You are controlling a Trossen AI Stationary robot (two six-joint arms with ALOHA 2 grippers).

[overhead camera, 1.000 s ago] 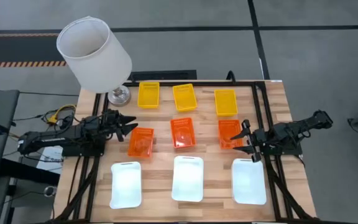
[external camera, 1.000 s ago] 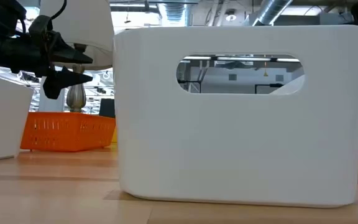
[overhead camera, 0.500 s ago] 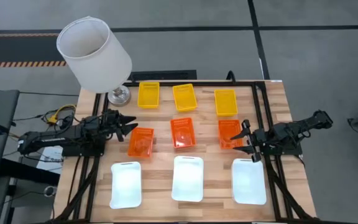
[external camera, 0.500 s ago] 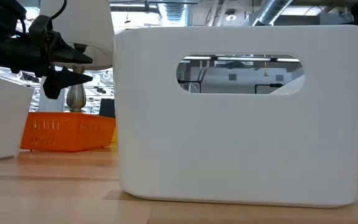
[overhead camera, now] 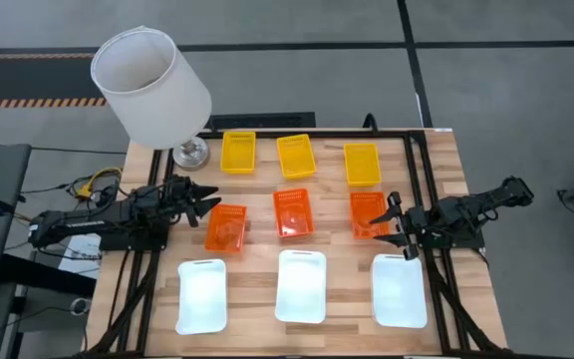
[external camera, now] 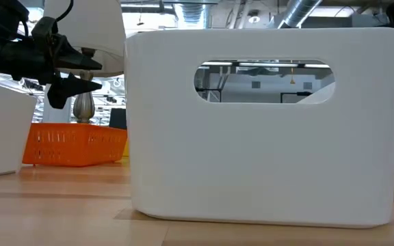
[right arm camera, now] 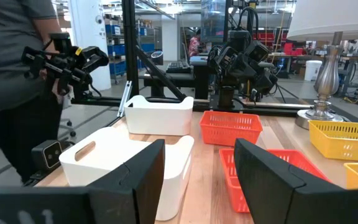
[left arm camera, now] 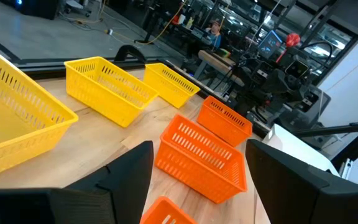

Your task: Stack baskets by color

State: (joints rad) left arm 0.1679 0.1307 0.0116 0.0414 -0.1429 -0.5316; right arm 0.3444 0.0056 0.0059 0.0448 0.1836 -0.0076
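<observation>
Nine baskets rest on their bottoms in three rows on the wooden table. Three yellow ones sit in the far row, three orange ones in the middle row, three white ones in the near row. My left gripper hovers open and level at the table's left, just short of the left orange basket, touching nothing. My right gripper hovers open and level at the table's right, beside the right orange basket and above the far end of the right white basket, with nothing between its fingers.
A lamp with a big white lampshade stands on its metal base at the table's far left corner. A black frame runs along the table's edges. A person stands beyond the table in the right wrist view.
</observation>
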